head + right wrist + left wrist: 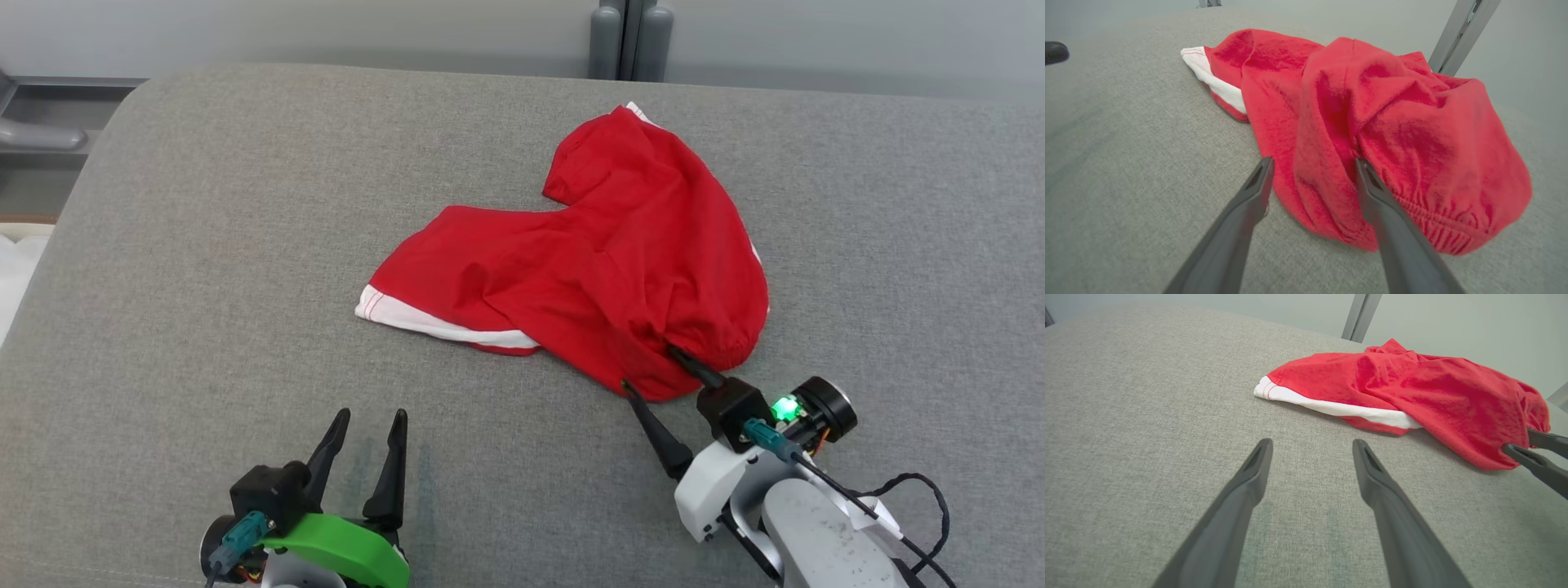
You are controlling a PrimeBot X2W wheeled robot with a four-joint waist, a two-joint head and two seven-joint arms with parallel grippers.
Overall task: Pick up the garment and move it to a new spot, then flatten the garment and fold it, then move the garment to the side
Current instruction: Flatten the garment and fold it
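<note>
On the bench [204, 204], our right pincer [651, 369] gapes wide astride the garment [604, 245]; our left pincer [371, 414] stands open, empty.

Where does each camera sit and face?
Head view: on the head, facing forward and down at red garment on grey surface; left hand, right hand below.
Left wrist view: along the open left hand toward the garment.
Right wrist view: along the open right hand, at the garment's gathered edge.
Shared: all show the garment.
</note>
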